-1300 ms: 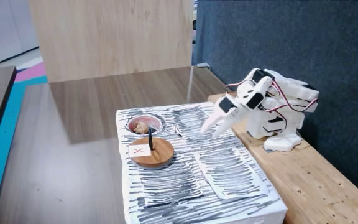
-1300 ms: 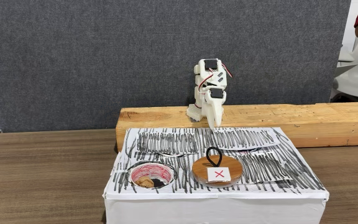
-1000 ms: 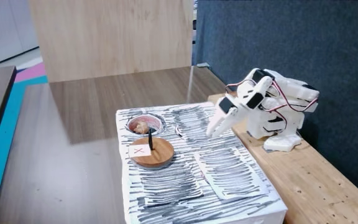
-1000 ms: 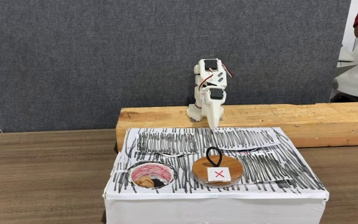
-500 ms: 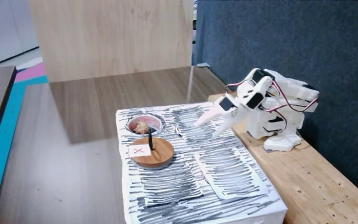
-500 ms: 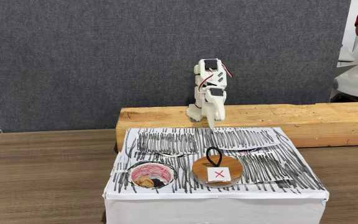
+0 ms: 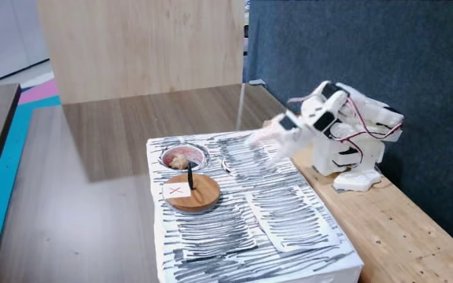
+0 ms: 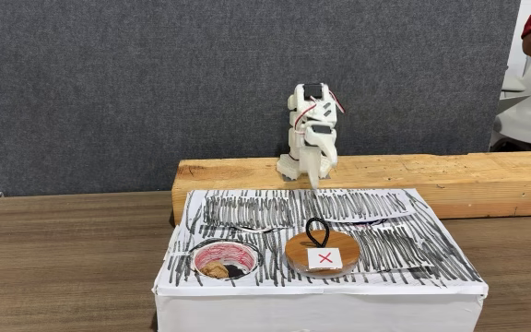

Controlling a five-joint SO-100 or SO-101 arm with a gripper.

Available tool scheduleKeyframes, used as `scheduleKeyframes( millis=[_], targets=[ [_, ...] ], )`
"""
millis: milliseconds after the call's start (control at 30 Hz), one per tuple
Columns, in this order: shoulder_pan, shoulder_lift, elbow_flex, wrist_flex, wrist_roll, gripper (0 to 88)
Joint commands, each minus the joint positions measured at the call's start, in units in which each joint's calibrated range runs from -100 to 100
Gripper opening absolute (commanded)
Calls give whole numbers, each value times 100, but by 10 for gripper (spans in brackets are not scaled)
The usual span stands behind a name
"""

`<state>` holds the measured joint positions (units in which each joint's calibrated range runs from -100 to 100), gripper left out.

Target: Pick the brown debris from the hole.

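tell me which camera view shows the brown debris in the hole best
The fixed view facing the box front: the brown debris sits unblocked at the near left of the hole, tan against the dark inside. In the fixed view from the side, the debris is smaller and paler against the pinkish rim, so it is harder to pick out.

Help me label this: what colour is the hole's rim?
Pinkish-red rim on the hole, clearest in this fixed view.
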<state>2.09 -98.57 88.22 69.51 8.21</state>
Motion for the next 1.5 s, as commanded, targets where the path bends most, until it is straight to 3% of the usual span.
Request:
scheduleKeyframes(
  millis=[0, 233, 667, 933, 967, 1233, 1467],
  targets=[
    [-5, -26, -834, -88, 30, 435],
    [54, 1390, -2649, -79, -27, 435],
    [127, 7688, -9658, -71, -27, 435],
    [1465, 10703, -12421, -21, -27, 434],
    [1969, 11390, -12788, 30, -32, 416],
    [2283, 11658, -12779, 38, 20, 279],
    [2327, 12152, -12645, 650, -37, 269]
  ],
)
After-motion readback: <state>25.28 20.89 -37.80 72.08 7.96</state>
